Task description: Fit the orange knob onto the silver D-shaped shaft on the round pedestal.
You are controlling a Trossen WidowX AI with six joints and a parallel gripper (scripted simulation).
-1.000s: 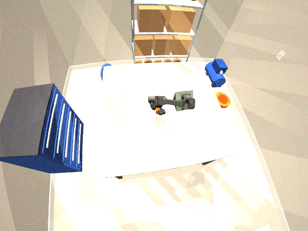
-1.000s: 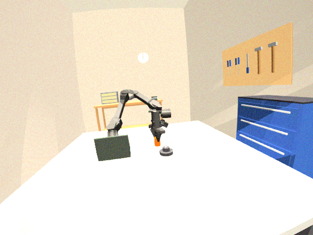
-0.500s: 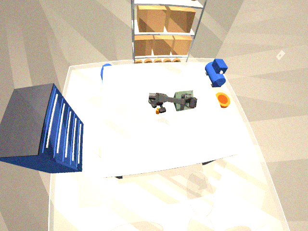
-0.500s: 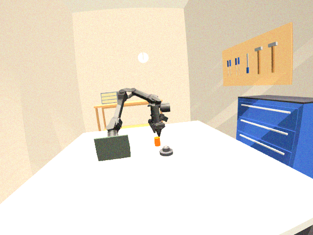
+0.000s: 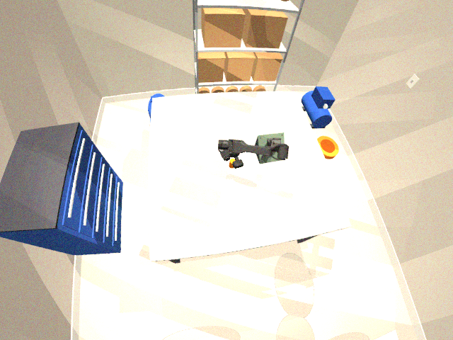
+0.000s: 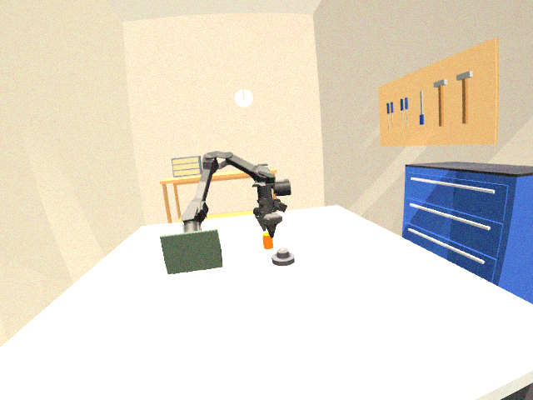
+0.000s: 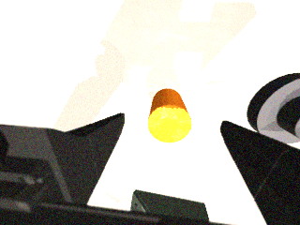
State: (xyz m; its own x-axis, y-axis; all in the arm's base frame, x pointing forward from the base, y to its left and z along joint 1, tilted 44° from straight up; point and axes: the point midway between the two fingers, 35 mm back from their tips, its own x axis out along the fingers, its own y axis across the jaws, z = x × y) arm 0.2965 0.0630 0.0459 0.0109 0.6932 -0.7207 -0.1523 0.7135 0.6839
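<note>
The orange knob (image 5: 231, 165) (image 6: 267, 242) (image 7: 169, 124) is an upright cylinder on the white table, its top lit yellow; its underside and hole are hidden. My gripper (image 6: 267, 232) (image 7: 171, 121) is open and empty, pointing down just above the knob. In the wrist view the knob shows between the spread fingers, with a gap on both sides. The round grey pedestal (image 6: 282, 261) (image 7: 270, 114) stands close by, to the right of the knob in both of these views. The silver shaft (image 6: 282, 249) rises from its middle; its flat side cannot be made out.
The arm's green base plate (image 5: 264, 156) (image 6: 192, 252) (image 7: 171, 205) is beside the work area. The white table (image 5: 219, 219) (image 6: 258, 327) carries the arm, knob and pedestal. A blue drawer cabinet (image 5: 93, 190) (image 6: 455, 207) stands beyond the table's edge.
</note>
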